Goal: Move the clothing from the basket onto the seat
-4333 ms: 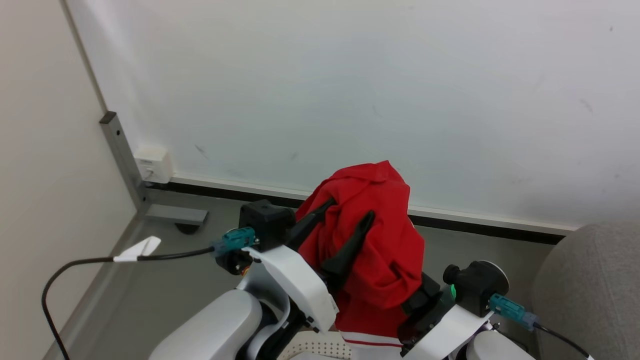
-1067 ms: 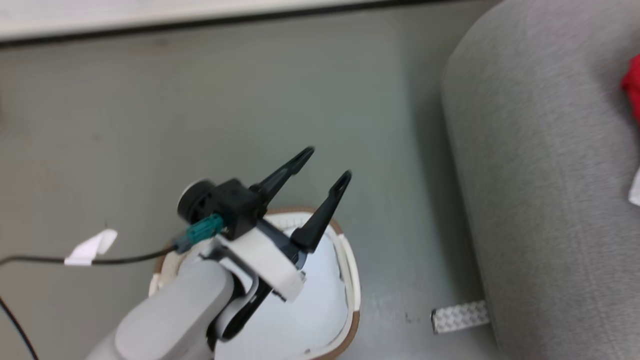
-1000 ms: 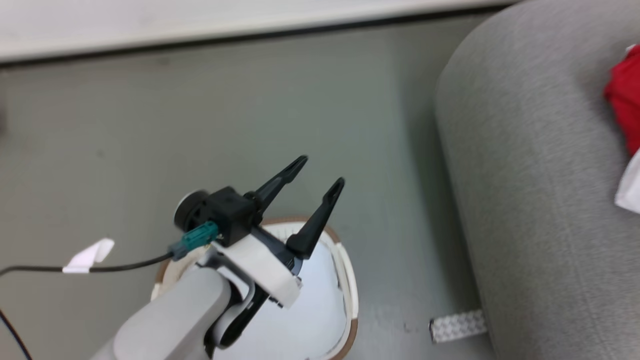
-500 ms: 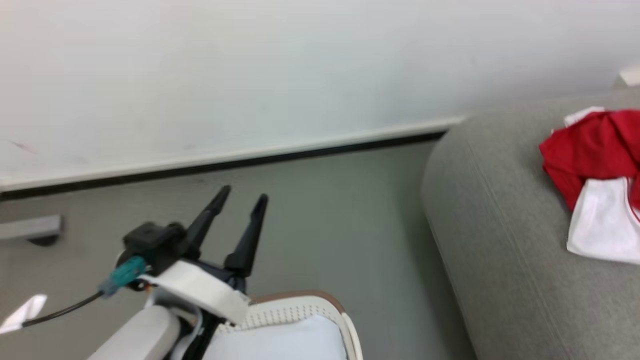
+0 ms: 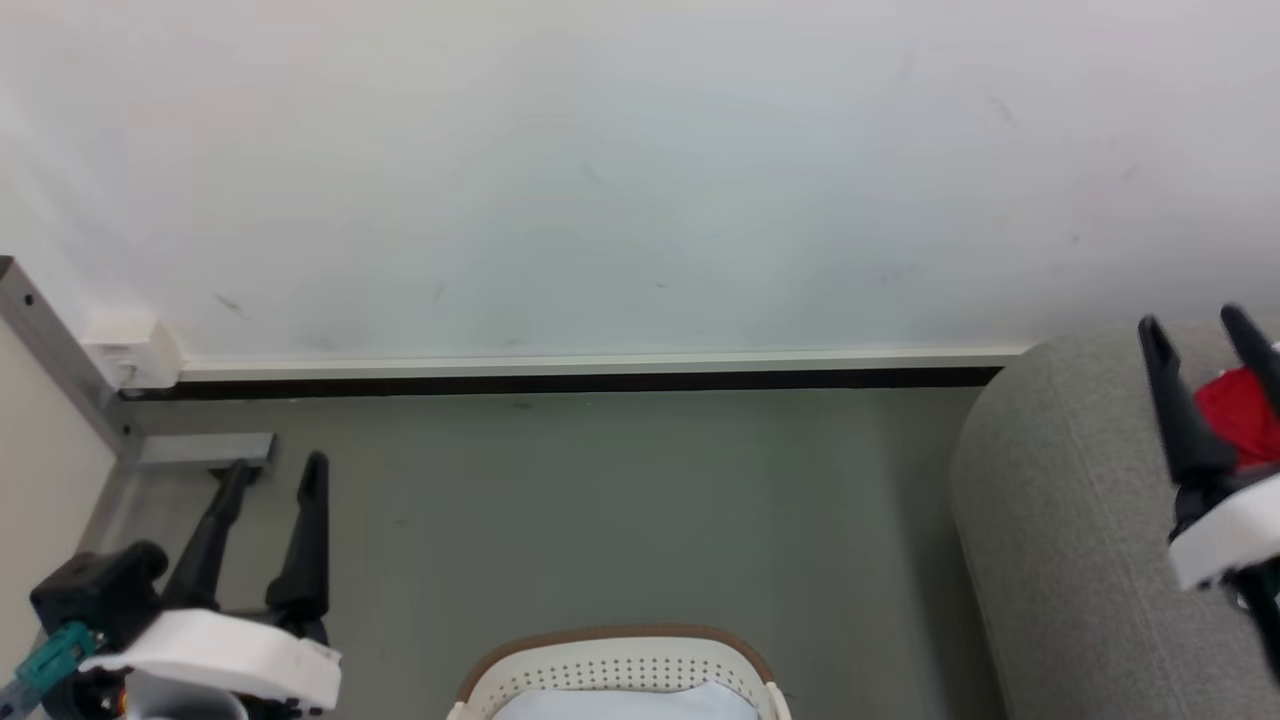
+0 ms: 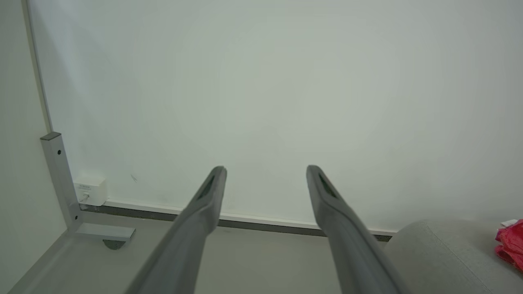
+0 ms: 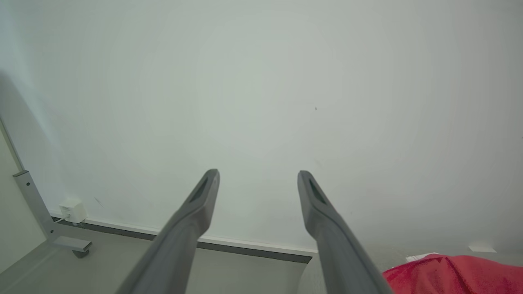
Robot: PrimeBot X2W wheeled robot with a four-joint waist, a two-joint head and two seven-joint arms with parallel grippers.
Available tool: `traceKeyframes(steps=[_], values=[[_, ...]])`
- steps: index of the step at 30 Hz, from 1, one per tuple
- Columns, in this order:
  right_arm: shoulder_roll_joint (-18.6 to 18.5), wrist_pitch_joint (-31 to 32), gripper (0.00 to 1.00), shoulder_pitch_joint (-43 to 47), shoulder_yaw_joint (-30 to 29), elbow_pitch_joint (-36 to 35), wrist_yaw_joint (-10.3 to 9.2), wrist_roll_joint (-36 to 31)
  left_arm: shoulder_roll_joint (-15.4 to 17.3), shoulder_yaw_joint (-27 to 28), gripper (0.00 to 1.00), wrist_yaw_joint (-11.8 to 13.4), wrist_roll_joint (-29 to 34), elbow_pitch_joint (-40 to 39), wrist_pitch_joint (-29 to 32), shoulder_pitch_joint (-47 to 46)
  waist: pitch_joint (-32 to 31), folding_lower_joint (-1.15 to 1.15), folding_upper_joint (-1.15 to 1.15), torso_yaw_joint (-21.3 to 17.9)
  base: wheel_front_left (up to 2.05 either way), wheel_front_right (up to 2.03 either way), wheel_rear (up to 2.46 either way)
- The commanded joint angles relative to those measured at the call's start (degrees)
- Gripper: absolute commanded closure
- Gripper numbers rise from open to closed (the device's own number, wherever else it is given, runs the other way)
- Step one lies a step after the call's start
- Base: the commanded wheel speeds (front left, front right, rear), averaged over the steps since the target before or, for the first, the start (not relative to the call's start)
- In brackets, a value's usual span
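Your left pincer (image 5: 275, 468) hangs at the near left above the grey floor (image 5: 600, 500), its two dark fingers spread wide with nothing between them. Your right pincer (image 5: 1190, 320) stands at the right edge of the head view over the seat (image 5: 1060, 520), equally wide and equally empty. The red clothing (image 5: 1235, 415) lies on top of the light grey seat, showing past the right pincer's fingers in the head view and at the lower right corner of the right wrist view, clear of both fingers. The basket (image 5: 615, 640), white with rows of small holes and a brown rim, sits on the floor at the near centre, between the two arms and left of the seat. Beyond it a pale wall (image 5: 640, 180) meets the floor along a dark baseboard (image 5: 560, 382), with a grey metal post (image 5: 60, 360) and a small white box (image 5: 130, 345) at the far left.
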Motion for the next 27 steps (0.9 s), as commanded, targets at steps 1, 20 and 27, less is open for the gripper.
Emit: traceKeyframes(steps=[1,20,27], values=[[1.5,-2.1,0.00,2.6,-0.8,-0.5,-0.15,-1.6,-0.6,1.1,0.00,0.2,0.5,-0.4,0.0,1.6,-0.5,0.01,0.00,1.2,0.00,0.00,0.00],[13.6,-17.4,0.00,18.0,3.7,3.4,-0.15,-7.8,-11.2,10.0,0.00,-5.9,12.5,4.3,0.0,10.4,-1.7,0.01,0.00,2.1,0.00,0.00,0.00],[14.0,-17.8,0.00,16.7,3.4,3.7,-0.15,-8.0,-13.0,12.1,0.00,-7.9,14.6,5.4,0.0,10.5,-1.6,0.01,0.00,1.4,0.00,0.00,0.00]])
